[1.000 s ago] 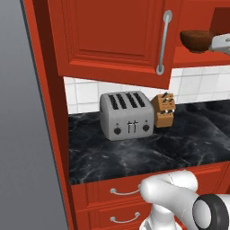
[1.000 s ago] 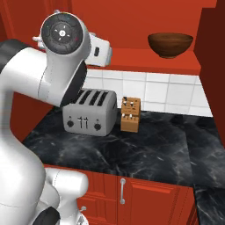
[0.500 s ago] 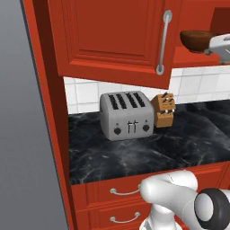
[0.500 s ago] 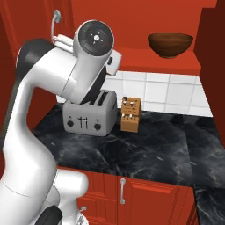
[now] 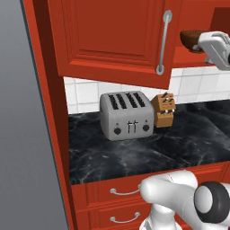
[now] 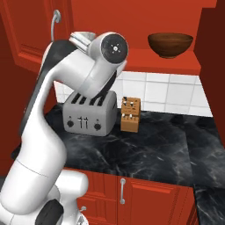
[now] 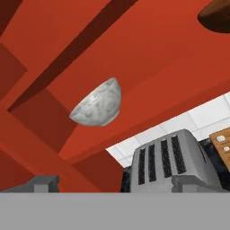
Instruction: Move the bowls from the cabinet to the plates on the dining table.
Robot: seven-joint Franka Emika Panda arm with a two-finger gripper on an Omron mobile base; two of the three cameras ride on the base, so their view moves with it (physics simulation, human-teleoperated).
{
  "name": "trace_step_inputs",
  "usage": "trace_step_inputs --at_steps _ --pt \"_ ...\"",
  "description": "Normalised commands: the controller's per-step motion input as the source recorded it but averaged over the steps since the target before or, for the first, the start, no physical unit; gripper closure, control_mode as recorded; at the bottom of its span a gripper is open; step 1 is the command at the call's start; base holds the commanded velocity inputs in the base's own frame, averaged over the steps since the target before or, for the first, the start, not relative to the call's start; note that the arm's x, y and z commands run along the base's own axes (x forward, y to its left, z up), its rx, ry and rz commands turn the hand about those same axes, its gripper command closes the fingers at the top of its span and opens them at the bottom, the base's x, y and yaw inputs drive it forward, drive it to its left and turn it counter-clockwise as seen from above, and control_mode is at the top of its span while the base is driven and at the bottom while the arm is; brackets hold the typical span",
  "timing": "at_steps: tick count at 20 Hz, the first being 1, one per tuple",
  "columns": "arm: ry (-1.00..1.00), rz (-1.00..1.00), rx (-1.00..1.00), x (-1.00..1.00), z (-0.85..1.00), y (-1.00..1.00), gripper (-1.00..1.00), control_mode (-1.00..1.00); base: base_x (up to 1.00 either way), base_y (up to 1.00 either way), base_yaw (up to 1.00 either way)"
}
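In the hand view the pale grey speckled bowl (image 7: 96,104) sits on the red inner shelf of the cabinet (image 7: 148,58), ahead of my gripper (image 7: 117,185). The gripper is open, its fingertips (image 7: 42,183) wide apart with nothing between them. The dark brown bowl (image 6: 170,44) stands further right on the same shelf (image 6: 167,67); it also shows as the brown bowl (image 7: 218,15) and the brown bowl (image 5: 191,38), there partly behind my hand. The cabinet door (image 5: 112,40) hangs open to the left. The plates and the dining table are out of view.
Below the cabinet, a silver toaster (image 6: 90,116) and a wooden knife block (image 6: 130,114) stand on the black counter (image 6: 145,154) backed by white tiles. Red drawers (image 5: 117,193) lie beneath. A grey wall (image 5: 22,134) closes the left side.
My wrist has swung to the right in the right base view, bringing the hand closer to the open cabinet shelf. The bowls have not moved and the gripper has stayed open.
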Motion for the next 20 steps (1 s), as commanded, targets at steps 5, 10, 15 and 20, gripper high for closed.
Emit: trace_step_inputs --at_steps 5,10,15,20 --pt "0.0 0.0 0.11 0.57 -0.08 0.0 -1.0 -1.0 0.0 0.0 0.0" --pt "0.0 0.0 0.09 0.5 -0.05 0.0 -1.0 -1.0 0.0 0.0 0.0" --pt "0.01 0.0 0.05 0.45 -0.06 0.08 -1.0 -1.0 0.0 0.0 0.0" --pt "0.02 0.01 0.0 0.45 -0.08 0.3 -1.0 -1.0 0.0 0.0 0.0"
